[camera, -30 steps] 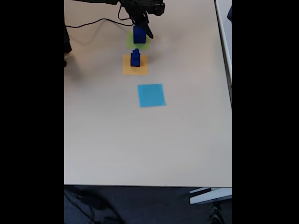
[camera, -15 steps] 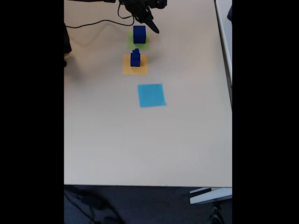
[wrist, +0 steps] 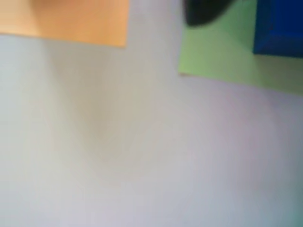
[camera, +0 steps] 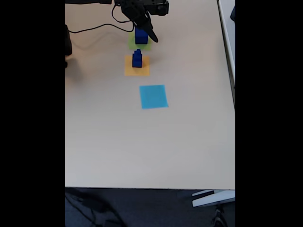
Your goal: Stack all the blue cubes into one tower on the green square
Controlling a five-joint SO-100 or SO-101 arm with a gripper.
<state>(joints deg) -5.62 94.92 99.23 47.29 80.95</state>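
Note:
In the fixed view a large blue cube (camera: 140, 37) sits on the green square (camera: 139, 46) at the far end of the table. A short stack of smaller blue cubes (camera: 137, 58) stands on the orange square (camera: 137, 66) just in front of it. My black gripper (camera: 147, 34) hangs over the large cube, open, with one finger (camera: 152, 36) slanting down past the cube's right side. The wrist view is blurred. It shows the green square (wrist: 222, 56), a corner of the blue cube (wrist: 279, 26) and a dark fingertip (wrist: 206, 12) at the top edge.
A light blue paper square (camera: 153, 96) lies nearer the camera on the beige table (camera: 142, 151). A black cable (camera: 90, 27) trails along the table's far left. The orange square (wrist: 66, 19) fills the wrist view's top left.
The gripper moved away from the large cube on the green square. It has since risen and moved back towards the cube. The cubes have not moved.

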